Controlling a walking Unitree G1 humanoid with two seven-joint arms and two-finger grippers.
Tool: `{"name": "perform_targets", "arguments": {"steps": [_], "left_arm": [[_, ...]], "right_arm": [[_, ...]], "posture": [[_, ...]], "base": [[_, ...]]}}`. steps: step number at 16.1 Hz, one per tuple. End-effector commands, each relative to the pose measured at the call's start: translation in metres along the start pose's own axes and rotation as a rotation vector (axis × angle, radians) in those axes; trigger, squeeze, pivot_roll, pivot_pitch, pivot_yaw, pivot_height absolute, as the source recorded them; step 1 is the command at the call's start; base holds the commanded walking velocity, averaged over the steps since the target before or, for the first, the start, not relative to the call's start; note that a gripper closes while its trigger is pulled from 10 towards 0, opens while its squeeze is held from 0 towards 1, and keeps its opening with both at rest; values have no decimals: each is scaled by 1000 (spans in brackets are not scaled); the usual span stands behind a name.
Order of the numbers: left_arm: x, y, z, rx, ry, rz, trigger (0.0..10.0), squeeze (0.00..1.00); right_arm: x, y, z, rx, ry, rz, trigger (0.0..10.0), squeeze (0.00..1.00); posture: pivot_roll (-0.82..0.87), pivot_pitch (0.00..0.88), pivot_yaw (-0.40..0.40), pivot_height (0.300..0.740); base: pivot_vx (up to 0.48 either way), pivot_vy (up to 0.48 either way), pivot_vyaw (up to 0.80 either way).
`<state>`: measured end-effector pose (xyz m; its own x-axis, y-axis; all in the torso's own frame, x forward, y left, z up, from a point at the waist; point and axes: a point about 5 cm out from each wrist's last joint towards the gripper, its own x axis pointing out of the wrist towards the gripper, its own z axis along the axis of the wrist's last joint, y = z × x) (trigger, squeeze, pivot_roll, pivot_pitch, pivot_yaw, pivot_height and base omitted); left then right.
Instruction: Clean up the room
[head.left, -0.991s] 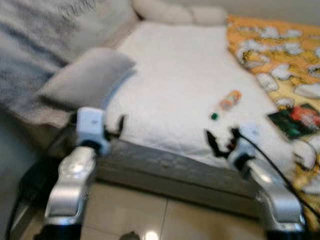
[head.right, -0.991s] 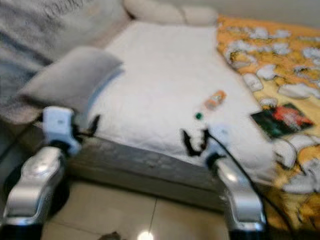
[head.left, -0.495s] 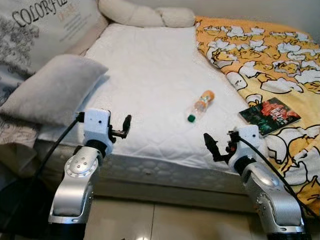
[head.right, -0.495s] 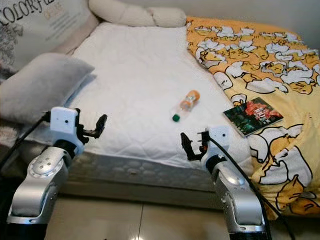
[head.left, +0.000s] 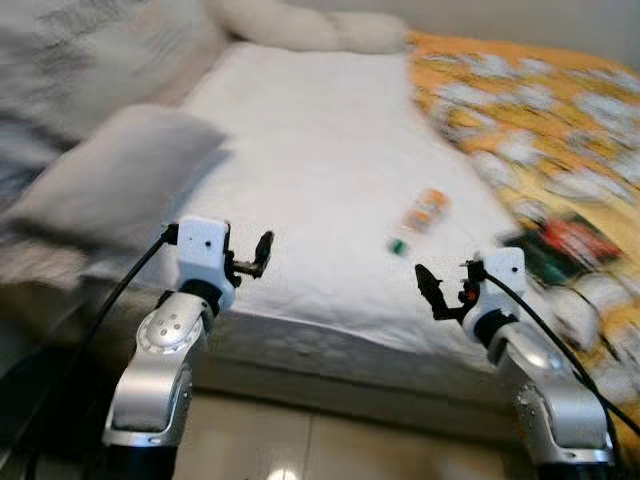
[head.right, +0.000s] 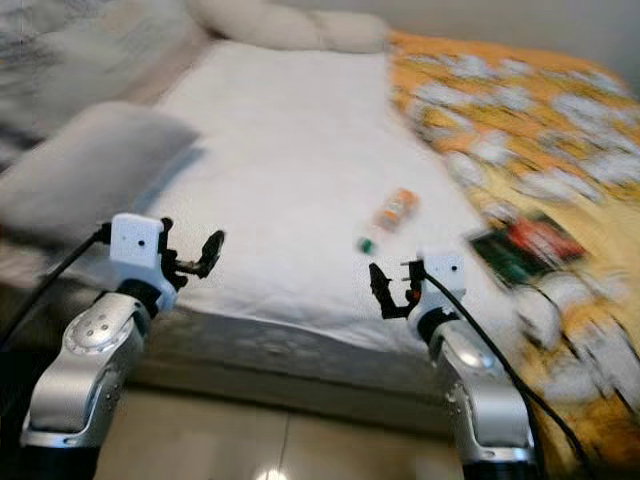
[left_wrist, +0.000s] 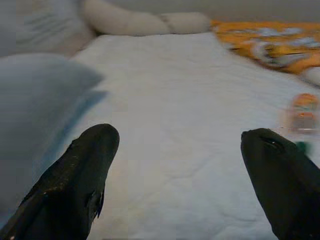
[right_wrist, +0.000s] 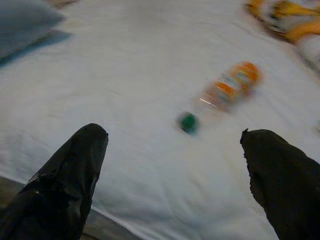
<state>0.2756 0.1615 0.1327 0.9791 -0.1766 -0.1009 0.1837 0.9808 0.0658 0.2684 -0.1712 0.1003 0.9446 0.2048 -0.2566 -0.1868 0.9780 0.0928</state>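
Both grippers, left (head.left: 262, 253) and right (head.left: 432, 290), spread wide, empty, short of bed (head.left: 330, 160). Best: step closer, centre right over bottle (right_wrist: 222, 92).

Bed with white quilted mattress cover (head.left: 320, 170); grey soft pillow (head.left: 110, 180) at its left edge. Long cream bolster (head.left: 310, 28) along the head end. Glossy beige tiled floor (head.left: 330, 450) below.

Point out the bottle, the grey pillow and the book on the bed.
bottle (right_wrist: 226, 89), right wrist view, on its orange label.
grey pillow (head.left: 110, 178), left eye view, on its top face.
book (head.left: 560, 245), left eye view, on its blurred cover.
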Motion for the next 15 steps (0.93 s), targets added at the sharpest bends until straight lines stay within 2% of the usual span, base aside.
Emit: {"name": "perform_targets", "arguments": {"steps": [1,10,14,15], "left_arm": [[1,-2,3,-2,-5,-14,10000,1000],[-1,-2,0,2,5,-24,10000,1000],[-1,-3,0,4,7,-39,10000,1000],[0,-4,0,5,7,-42,10000,1000]], "right_arm": [[-2,-5,-1,5,10,-18,10000,1000],[-1,-3,-2,-1,19,-13,10000,1000],[1,-4,-3,-2,38,-24,10000,1000],[2,-4,-3,-6,40,-26,10000,1000]], "posture": [[12,0,-8,740],[14,0,-13,740],[10,0,-9,740],[10,0,-9,740]], "base": [[382,0,0],[386,0,0],[385,0,-795],[386,0,0]]}}
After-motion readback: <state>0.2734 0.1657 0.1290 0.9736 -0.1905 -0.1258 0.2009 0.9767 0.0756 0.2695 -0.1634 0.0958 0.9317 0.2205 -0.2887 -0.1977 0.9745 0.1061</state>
